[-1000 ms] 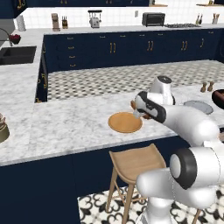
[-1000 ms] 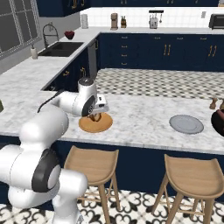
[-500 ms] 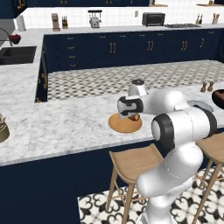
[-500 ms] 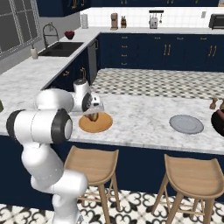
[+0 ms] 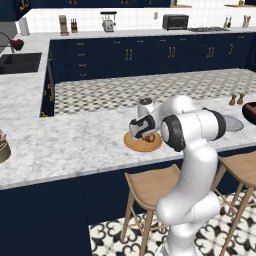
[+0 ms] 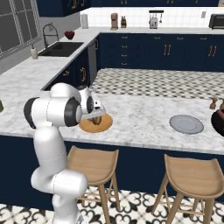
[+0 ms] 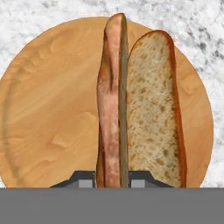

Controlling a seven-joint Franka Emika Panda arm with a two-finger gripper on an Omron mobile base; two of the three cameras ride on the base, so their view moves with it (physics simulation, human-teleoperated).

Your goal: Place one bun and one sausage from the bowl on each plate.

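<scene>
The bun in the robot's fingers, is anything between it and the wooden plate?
Nothing visible. The gripper holds the bun by one of its halves right over the wooden plate. Bare wood lies left of the bun.

The arm (image 5: 192, 150) is glossy white, built of thick rounded segments with dark grey rings at the joints. Its tool (image 5: 141, 131) is a white block with dark grey finger tips (image 7: 85, 179).

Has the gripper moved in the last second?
Yes. The gripper, shut on the bun, has moved slightly lower over the orange-brown wooden plate.
</scene>
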